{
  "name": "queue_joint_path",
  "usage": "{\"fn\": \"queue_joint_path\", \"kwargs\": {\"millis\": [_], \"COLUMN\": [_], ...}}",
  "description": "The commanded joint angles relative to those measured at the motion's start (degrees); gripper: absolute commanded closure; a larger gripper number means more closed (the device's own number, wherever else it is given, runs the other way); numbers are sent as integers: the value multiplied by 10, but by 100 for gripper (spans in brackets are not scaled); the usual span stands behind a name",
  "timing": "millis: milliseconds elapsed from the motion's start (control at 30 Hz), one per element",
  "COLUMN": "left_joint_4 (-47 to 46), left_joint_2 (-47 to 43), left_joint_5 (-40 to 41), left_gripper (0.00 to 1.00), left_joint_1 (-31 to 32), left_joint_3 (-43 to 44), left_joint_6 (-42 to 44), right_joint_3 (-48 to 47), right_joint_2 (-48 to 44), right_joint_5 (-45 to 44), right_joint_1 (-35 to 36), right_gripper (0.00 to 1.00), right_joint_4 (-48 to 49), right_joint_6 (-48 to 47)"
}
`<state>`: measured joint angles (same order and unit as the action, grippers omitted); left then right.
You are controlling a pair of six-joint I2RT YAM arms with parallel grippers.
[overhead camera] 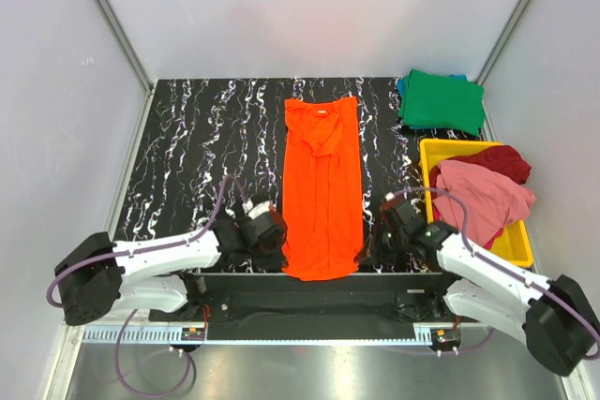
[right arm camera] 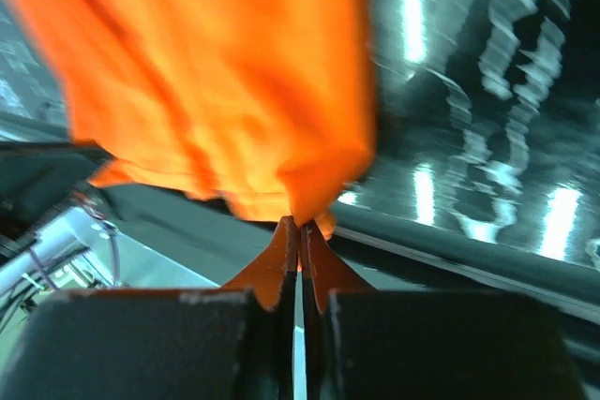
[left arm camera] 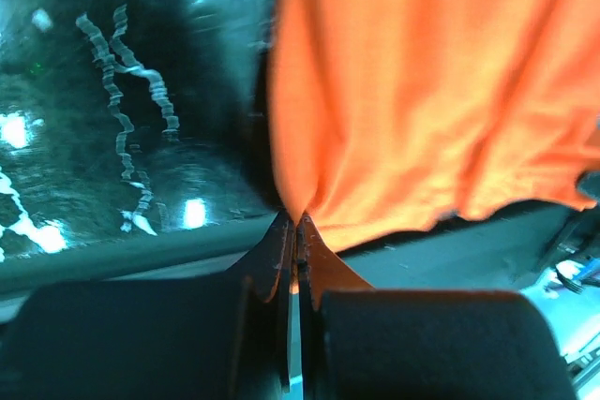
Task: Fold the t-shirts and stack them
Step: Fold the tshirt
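A bright orange cotton t-shirt (overhead camera: 322,194) lies in the middle of the black table with white squiggles (overhead camera: 206,156). It is a long, thin strip, so its sides look already folded in. The neck end points to the far wall. The bottom end is at the near edge of the table.

The left gripper (left arm camera: 295,222) is pinched tight on the near left corner of the orange shirt. The right gripper (right arm camera: 300,224) is pinched tight on the near right corner. Both sets of black fingers are squeezed together with a bit of orange cloth between them. Seen from above, the two arms sit just beside the strip, one on each side.

At the far right corner of the table is a folded green t-shirt (overhead camera: 441,100). A bit of folded blue t-shirt (overhead camera: 403,86) peeks out under it. That looks like the finished pile.

Near the right side is a yellow plastic tray (overhead camera: 516,245). A crumpled pink t-shirt (overhead camera: 478,199) and a crumpled dark red t-shirt (overhead camera: 502,161) lie in it, not yet folded.

So I think two shirts are done, and the orange one is about half done. It needs its bottom end brought up toward the neck, and then it goes on the green pile. After that, the pink and dark red shirts are left.
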<state>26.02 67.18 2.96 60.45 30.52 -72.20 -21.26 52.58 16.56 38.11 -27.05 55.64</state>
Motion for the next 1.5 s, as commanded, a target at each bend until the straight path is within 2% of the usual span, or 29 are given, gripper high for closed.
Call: {"fn": "queue_joint_path", "kwargs": {"millis": [0, 167, 300, 467, 633, 933, 1467], "left_joint_4": [29, 42, 66, 80, 85, 101, 119], "left_joint_2": [1, 28, 75, 171, 247, 369, 487], "left_joint_5": [25, 4, -18, -42, -49, -90, -110], "left_gripper": [100, 100, 100, 100, 100, 100, 100], "left_joint_1": [-23, -102, -165, -231, -268, -328, -366], "left_joint_3": [81, 162, 241, 337, 407, 539, 644], "left_joint_6": [60, 127, 212, 271, 317, 359, 390], "right_joint_3": [-98, -224, -315, -417, -495, -571, -637], "right_joint_2": [48, 131, 216, 300, 360, 454, 562], "right_joint_5": [-42, -102, -144, -144, -142, -131, -111], "right_joint_1": [5, 3, -10, -58, -111, -157, -193], "right_gripper": [100, 100, 100, 100, 100, 100, 100], "right_joint_4": [-6, -25, -47, -49, -47, -47, -42], "right_joint_6": [-33, -97, -154, -216, -257, -288, -309]}}
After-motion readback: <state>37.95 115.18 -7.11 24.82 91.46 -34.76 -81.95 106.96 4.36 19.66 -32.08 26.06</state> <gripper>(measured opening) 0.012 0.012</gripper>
